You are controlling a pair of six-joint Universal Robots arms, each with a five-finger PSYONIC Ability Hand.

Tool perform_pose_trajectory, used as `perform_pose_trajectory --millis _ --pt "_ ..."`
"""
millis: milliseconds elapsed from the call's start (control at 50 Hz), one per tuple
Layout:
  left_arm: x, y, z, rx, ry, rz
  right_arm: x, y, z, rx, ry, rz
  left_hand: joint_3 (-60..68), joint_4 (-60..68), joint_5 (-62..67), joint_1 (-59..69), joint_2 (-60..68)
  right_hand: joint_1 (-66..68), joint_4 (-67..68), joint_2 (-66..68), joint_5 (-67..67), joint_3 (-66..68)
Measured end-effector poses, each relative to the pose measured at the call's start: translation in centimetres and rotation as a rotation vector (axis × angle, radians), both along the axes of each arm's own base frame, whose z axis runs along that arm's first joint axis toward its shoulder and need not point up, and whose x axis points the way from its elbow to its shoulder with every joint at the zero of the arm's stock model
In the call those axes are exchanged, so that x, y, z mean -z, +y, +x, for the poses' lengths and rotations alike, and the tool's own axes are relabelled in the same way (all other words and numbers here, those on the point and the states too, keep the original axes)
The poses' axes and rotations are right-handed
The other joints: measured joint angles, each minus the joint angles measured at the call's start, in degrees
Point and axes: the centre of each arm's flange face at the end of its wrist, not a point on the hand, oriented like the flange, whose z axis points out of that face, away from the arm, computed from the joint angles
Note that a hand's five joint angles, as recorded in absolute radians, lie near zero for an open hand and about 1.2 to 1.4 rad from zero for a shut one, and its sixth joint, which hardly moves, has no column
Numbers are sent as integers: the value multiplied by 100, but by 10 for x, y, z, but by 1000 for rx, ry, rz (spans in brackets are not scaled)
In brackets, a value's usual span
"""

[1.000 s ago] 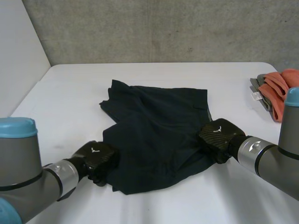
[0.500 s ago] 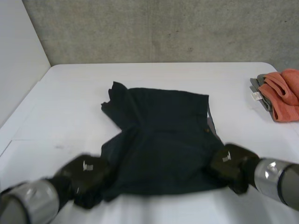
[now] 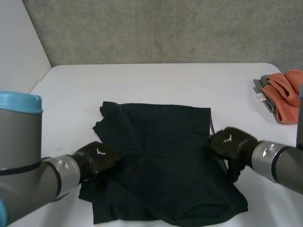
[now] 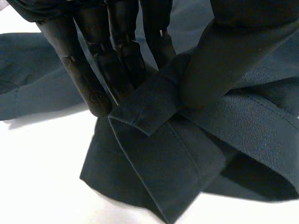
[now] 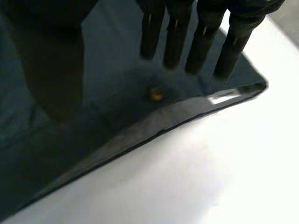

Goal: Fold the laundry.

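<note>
On the worktop (image 3: 156, 80), my left robot hand (image 3: 97, 158) pinches the dark garment (image 3: 161, 156) at its edge; my right robot hand (image 3: 229, 142) seemingly lies straight-fingered opposite. I must draw both sides evenly.

1. My left arm (image 3: 21, 142) is a thick grey tube, topped by a round light-blue cap (image 3: 19, 100).
2. A polished silver ring (image 3: 64, 172) joins it to the left hand (image 3: 98, 158), which is black with a small white mark on its back.
3. In the left wrist view I see its fingers (image 4: 88, 70) as slim, matt-black, segmented rods, and the thumb (image 4: 210, 65) as much thicker and smooth.
4. My right arm (image 3: 289, 165) is the same grey, with its own silver wrist ring (image 3: 264, 153).
5. The right hand (image 3: 229, 144) is black and white-marked too, and each of its fingers (image 5: 201, 46) carries a thin pale streak.
</note>
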Motion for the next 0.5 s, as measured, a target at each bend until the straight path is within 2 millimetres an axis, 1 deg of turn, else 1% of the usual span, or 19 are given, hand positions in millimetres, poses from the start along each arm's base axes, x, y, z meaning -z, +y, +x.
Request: perform_pose_trajectory --millis 40,60,80,120,160,240,300,340,400,500 --pt "0 -3 -2 -15 14 8 -9 -2 -2 39 -39 11 0 0 0 0 0 -305 -404 -293 -391 -363" --pt "0 -4 -2 -20 19 11 -10 -3 -2 43 -43 13 0 0 0 0 0 -318 -443 -303 -434 -385" --pt "-1 -5 -2 -25 23 13 -17 -2 -5 63 -61 23 0 0 0 0 0 -328 -515 -307 -535 -442" --pt "-2 -6 -2 -33 29 13 -24 1 -8 72 -68 37 0 0 0 0 0 -328 -516 -307 -591 -445" --pt "-3 -7 -1 -41 33 9 -28 6 -10 68 -65 52 0 0 0 0 0 -328 -516 -307 -611 -445" --pt "-7 -11 2 -60 38 -10 -33 23 -15 28 -36 86 0 0 0 0 0 -328 -516 -307 -613 -445" --pt "-8 -15 4 -76 39 -25 -31 40 -18 -19 -6 103 0 0 0 0 0 -328 -516 -307 -614 -445" --pt "-9 -16 6 -83 40 -30 -27 48 -18 -39 6 107 0 0 0 0 0 -328 -516 -307 -623 -445" --pt "-9 -18 7 -90 40 -33 -17 60 -18 -68 21 108 0 0 0 0 0 -328 -565 -319 -666 -484" --pt "-8 -21 8 -98 41 -34 5 68 -16 -77 30 101 0 0 0 0 0 -423 -642 -409 -726 -649"
